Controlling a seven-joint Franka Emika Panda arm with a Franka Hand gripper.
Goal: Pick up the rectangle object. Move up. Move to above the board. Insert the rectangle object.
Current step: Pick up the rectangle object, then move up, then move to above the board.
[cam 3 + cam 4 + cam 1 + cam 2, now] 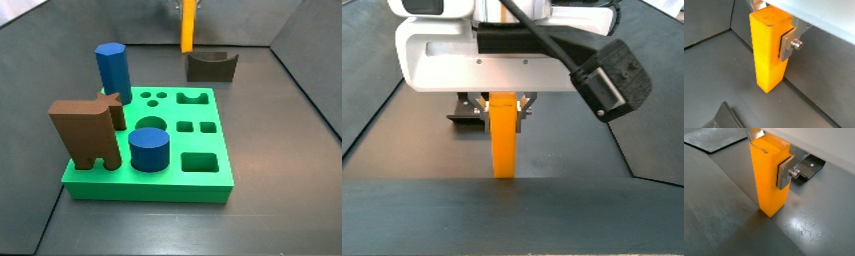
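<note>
the gripper (774, 30) is pinching the rectangle object (769, 52) near its top end, one silver finger (789, 42) pressed flat against a side face and the opposite one only just showing behind the block's top edge. the block hangs upright, and in both wrist views its lower end looks close to the dark floor (724, 218), though whether it touches or has cleared the surface cannot be told from them. in a side view the rectangle object (189, 25) sits toward the far edge of the floor, well apart from the board (201, 185), which lies nearer the front edge with two blue posts and a brown notched block (86, 135) standing in it. the piece looks rigid and light, with plain smooth sides that could slip or swing under a loose pinch; holding it high across two flat faces, as now, should keep it plumb for a hole that probably allows little tilt. a wrist view shows the fixture (809, 168) just behind the block, partly visible in its partner. a side view alone shows the board's open cut-outs; the head-on side view shows the rectangle object (504, 135) hanging straight beneath the white wrist housing but nothing of the board.
</note>
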